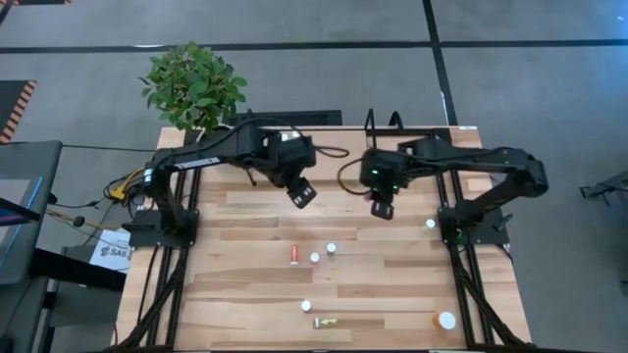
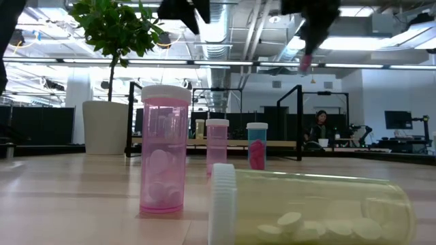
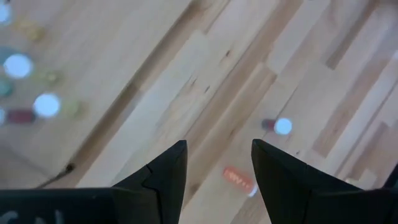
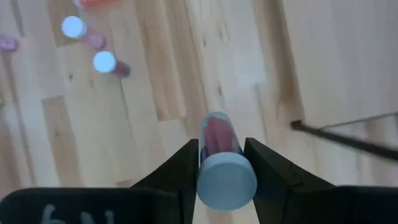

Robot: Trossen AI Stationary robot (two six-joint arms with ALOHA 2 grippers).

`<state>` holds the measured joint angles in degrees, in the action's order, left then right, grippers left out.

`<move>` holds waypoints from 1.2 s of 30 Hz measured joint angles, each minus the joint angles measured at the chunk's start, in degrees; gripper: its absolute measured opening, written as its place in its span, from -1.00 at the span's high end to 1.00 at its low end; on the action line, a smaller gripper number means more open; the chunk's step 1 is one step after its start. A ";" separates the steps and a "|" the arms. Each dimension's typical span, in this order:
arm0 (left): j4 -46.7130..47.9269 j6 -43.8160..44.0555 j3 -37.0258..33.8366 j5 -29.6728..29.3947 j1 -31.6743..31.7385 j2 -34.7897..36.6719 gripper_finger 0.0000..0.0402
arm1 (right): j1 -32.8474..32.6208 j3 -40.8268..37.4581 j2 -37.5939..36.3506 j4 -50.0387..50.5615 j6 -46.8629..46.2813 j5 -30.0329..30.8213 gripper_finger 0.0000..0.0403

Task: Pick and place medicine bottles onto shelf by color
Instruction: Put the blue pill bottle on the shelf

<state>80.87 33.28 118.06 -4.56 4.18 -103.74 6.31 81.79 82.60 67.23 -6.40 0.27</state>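
The right gripper (image 4: pixel 221 163), jaws pinching a small red-bodied medicine bottle with a white round cap (image 4: pixel 222 163), hangs above the plank worktop (image 1: pixel 245 284) near its twelve o'clock edge: the carry step, by my reading. Next it must reach the light-wood shelf in its black tube frame (image 1: pixel 383 123), just toward twelve o'clock, clearing the upright loops. The left gripper (image 3: pixel 217 165), jaws spread and empty, hangs close by, just left of the right one.

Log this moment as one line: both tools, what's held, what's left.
right tool: shut on red bottle, airborne | left tool: open, empty, above table | loose bottles on table | shelf: behind right arm
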 joint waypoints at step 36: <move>9.15 1.02 -0.04 -16.11 -10.42 12.47 0.17 | 27.68 35.17 45.21 6.18 2.63 -0.13 0.33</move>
<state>90.02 34.29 118.02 -20.67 -6.24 -91.27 33.99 116.95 127.81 73.41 -3.78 0.14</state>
